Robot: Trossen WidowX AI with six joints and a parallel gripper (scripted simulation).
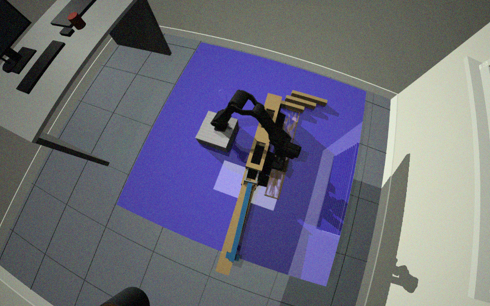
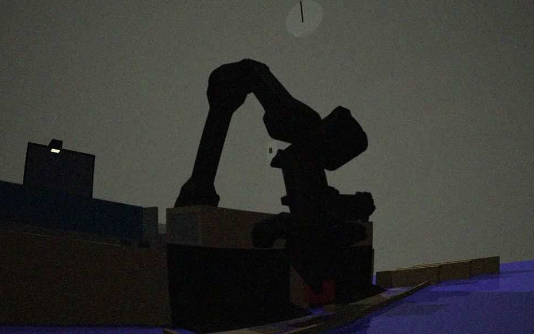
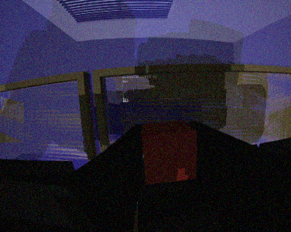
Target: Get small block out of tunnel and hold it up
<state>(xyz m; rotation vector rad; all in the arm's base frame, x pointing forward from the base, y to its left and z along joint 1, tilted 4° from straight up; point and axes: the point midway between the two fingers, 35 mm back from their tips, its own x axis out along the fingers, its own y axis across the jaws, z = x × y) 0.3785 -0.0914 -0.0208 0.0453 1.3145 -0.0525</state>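
"Between the fingertips, what have we got?"

"The red block point(image 2: 321, 294) point(image 3: 169, 152). The hand point(image 1: 277, 162) point(image 2: 319, 286) point(image 3: 166, 128) is clenched on it, a finger against either side. It's out of the tunnel, low down, just beside the wooden housing point(image 1: 263, 135)."

"And under the hand?"

"A shallow framed tray point(image 1: 271, 197) point(image 2: 404, 291) point(image 3: 120, 71), running out past the hand both ways. I can't tell whether the block touches its floor; the top view hides it behind the arm."

"So the blue handle point(image 1: 244, 218) needs nothing more?"

"Not as I judge it. It sticks out well apart from the hand, beyond the housing's end. Leave it be and lift."

"How would you do the lift?"

"Keep the squeeze firm and steady, then go straight up, slowly at first. The fingers sit evenly on the block in the wrist view, so don't twist the wrist and spoil that. The housing stands close by the hand, so any sideways drift before the block clears its top could knock it loose."

"What about the loose rods point(image 1: 303, 99) point(image 2: 439, 268)?"

"Off past the far end of the tray from the hand. A vertical rise should miss them."

"And once it's up?"

"Stop well above the surface and hold still. A hard jerk might make the block slip; otherwise the holding up is all that's left."
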